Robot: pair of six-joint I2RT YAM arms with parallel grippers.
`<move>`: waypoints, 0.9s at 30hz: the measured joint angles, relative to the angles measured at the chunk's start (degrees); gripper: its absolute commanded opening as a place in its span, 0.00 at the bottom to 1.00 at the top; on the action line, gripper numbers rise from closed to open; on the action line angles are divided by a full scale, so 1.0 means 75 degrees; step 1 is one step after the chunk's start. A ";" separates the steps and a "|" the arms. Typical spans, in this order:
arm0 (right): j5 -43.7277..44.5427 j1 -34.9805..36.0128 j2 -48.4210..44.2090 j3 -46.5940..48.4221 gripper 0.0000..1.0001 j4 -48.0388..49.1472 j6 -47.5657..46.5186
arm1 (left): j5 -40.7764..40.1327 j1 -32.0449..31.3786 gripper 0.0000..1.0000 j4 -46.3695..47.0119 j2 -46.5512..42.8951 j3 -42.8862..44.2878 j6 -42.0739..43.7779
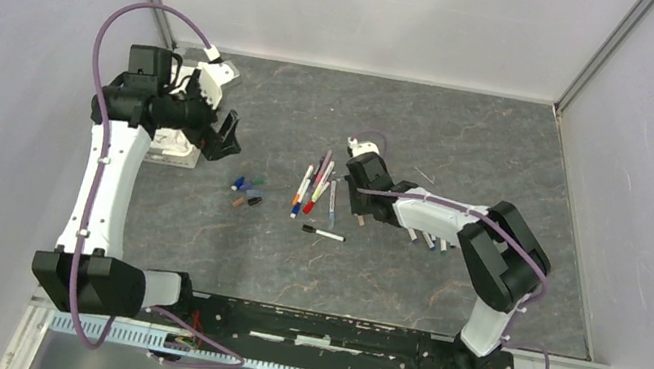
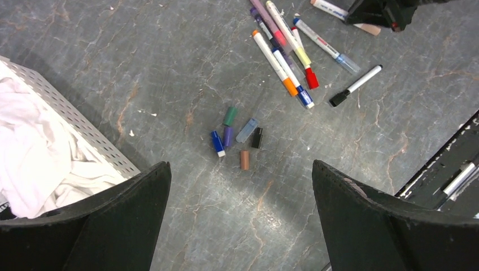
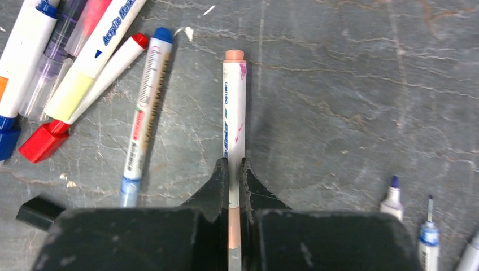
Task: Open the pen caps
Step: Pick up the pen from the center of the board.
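Observation:
My right gripper is shut on a white pen lying on the table, and the pen's white barrel sits between the jaws. From above, this gripper is just right of a pile of capped pens. Several loose pen caps, green, blue, purple, grey, black and brown, lie in a cluster left of the pile. My left gripper hangs open above bare table near those caps, with nothing between its fingers.
A white perforated tray of white cloth stands at the left, under my left arm. A black-capped pen lies alone in front of the pile. Uncapped pens lie to the right of my right gripper.

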 measured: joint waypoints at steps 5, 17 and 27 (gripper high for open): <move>-0.0277 -0.0256 -0.1029 -0.0481 0.00 0.0032 0.0055 | 0.0227 0.0000 1.00 -0.0149 0.0044 0.0000 0.0009; -0.1612 0.0388 -0.2856 -0.0799 0.00 0.2323 0.1303 | 0.2215 0.0000 1.00 -0.0493 0.0050 -0.0542 0.0000; -0.1367 0.1868 -0.2672 -0.0055 0.00 0.3952 0.2442 | 0.3917 -0.0006 0.96 -0.0472 -0.0122 -0.1545 -0.0023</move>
